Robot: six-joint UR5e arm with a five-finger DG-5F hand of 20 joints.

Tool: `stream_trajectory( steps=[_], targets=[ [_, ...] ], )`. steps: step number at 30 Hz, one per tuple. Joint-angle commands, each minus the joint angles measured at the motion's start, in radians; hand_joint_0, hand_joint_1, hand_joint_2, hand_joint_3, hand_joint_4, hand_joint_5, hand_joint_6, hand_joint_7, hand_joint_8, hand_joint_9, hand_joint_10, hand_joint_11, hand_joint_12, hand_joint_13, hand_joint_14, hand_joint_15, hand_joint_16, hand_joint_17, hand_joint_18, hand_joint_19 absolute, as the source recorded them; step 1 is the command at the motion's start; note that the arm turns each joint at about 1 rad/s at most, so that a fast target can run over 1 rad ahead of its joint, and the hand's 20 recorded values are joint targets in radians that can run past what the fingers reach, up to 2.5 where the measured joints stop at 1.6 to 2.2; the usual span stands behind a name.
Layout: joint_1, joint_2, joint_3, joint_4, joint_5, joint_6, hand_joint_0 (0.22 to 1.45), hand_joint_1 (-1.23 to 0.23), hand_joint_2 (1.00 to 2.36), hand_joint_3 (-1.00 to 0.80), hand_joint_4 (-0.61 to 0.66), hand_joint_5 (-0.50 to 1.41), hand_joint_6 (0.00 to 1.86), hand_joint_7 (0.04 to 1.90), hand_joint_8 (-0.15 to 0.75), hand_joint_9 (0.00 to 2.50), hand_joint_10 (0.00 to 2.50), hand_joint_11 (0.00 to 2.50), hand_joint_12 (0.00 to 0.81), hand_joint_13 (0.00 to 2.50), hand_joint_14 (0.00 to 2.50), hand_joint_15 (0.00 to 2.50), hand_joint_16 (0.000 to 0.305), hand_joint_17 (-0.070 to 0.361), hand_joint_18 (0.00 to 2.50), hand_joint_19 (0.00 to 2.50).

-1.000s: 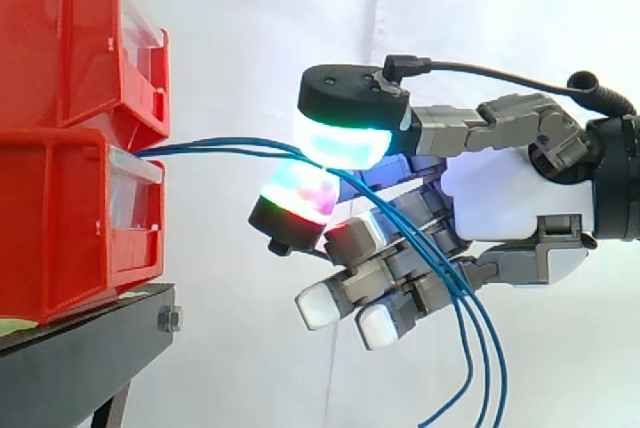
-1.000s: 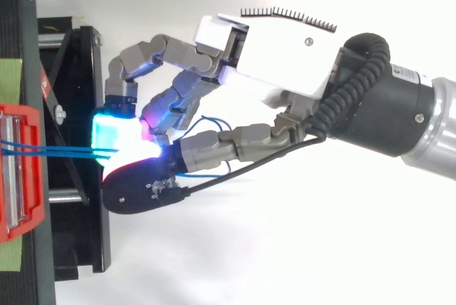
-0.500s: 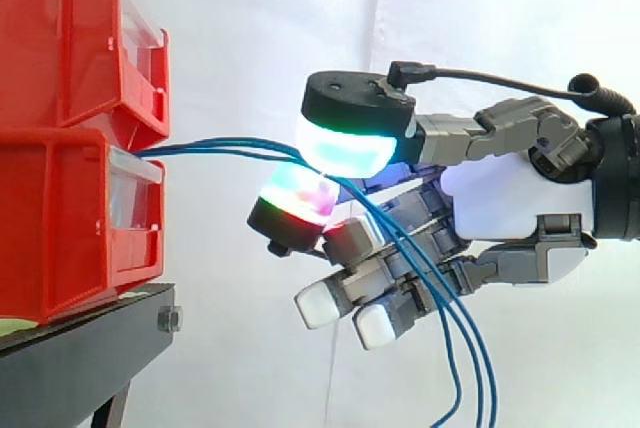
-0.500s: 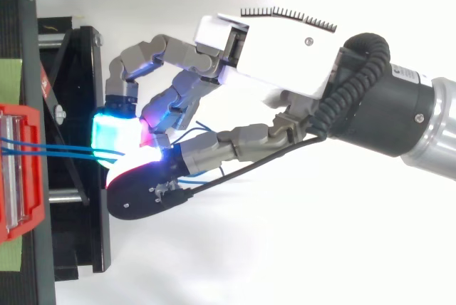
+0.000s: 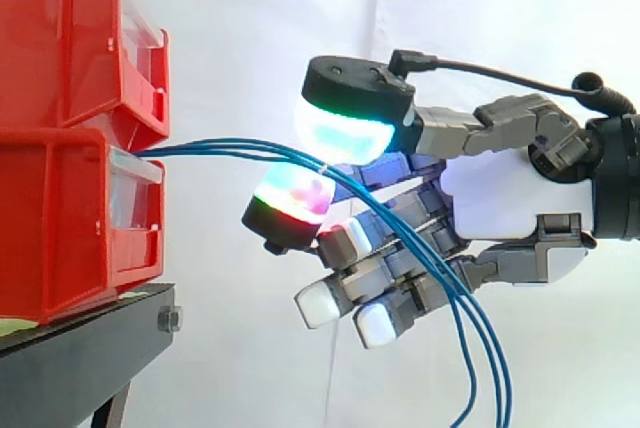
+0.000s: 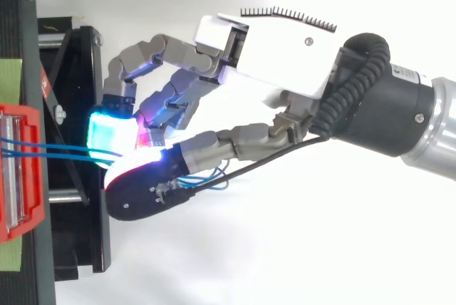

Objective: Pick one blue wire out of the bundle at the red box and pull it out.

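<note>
Three thin blue wires [image 5: 230, 148] leave the front of the lower red bin [image 5: 60, 218] and run level to the right. They pass between the hand's upper cyan-green fingertip pad [image 5: 345, 133] and a red-green pad [image 5: 295, 196] just under it, then droop down past the palm. The hand [image 5: 500, 198] reaches in from the right with curled fingers, those two pads closed on the wire bundle. I cannot tell how many wires are pinched. From above, the hand [image 6: 278, 55] covers the spot where the wires [image 6: 64, 150] go under the pad.
A second red bin [image 5: 60, 38] is stacked on the lower one. Both stand on a black stand [image 5: 90, 348] whose edge lies below the hand's fingertips. A white curtain hangs behind. The loose wire ends hang down at the lower right.
The upper pad has risen slightly and the lower pad has dropped a little to the left. The other fingers have stayed curled. The hanging wire ends have swung sideways.
</note>
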Motion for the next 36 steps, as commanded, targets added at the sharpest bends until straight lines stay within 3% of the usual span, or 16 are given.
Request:
stream_trajectory(
  steps=[1, 3, 8, 19, 25, 28, 36],
  targets=[
    [0.000, 0.000, 0.000, 0.001, 0.000, 0.000, 0.58, -0.66, 1.00, -0.45, 0.27, -0.22, 0.89, 1.04, 0.410, 0.99, 0.01, 1.22, 0.492, 0.91, 0.02, 0.54, 0.064, 0.144, 0.93, 0.60],
    [0.000, 0.000, 0.000, 0.001, 0.000, 0.000, 0.60, -0.63, 1.01, -0.41, 0.26, -0.21, 0.89, 1.06, 0.408, 1.01, 0.01, 1.22, 0.490, 0.92, 0.02, 0.54, 0.063, 0.142, 0.93, 0.60],
    [0.000, 0.000, 0.000, -0.001, 0.000, 0.001, 0.64, -0.74, 1.02, -0.27, 0.23, -0.21, 0.90, 1.10, 0.409, 1.02, 0.01, 1.23, 0.490, 0.94, 0.02, 0.54, 0.063, 0.141, 0.95, 0.58],
    [0.000, 0.000, 0.000, -0.001, 0.000, 0.001, 0.62, -0.75, 1.02, -0.20, 0.23, -0.21, 0.91, 1.08, 0.408, 1.04, 0.01, 1.22, 0.487, 0.94, 0.02, 0.55, 0.062, 0.140, 0.94, 0.60],
    [0.000, 0.000, 0.000, 0.001, 0.002, 0.001, 0.53, -0.59, 1.01, -0.35, 0.26, -0.21, 0.88, 1.06, 0.415, 1.03, 0.01, 1.20, 0.515, 0.92, 0.02, 0.55, 0.066, 0.150, 0.94, 0.62],
    [0.002, 0.000, 0.000, 0.001, 0.003, 0.001, 0.51, -0.57, 1.01, -0.39, 0.26, -0.21, 0.88, 1.06, 0.425, 1.02, 0.01, 1.18, 0.521, 0.92, 0.02, 0.55, 0.068, 0.154, 0.94, 0.63],
    [0.002, 0.000, 0.000, 0.001, 0.003, 0.001, 0.57, -0.82, 1.01, -0.38, 0.25, -0.23, 0.89, 1.07, 0.397, 0.94, 0.02, 1.20, 0.496, 0.89, 0.02, 0.55, 0.065, 0.146, 0.89, 0.61]
  ],
)
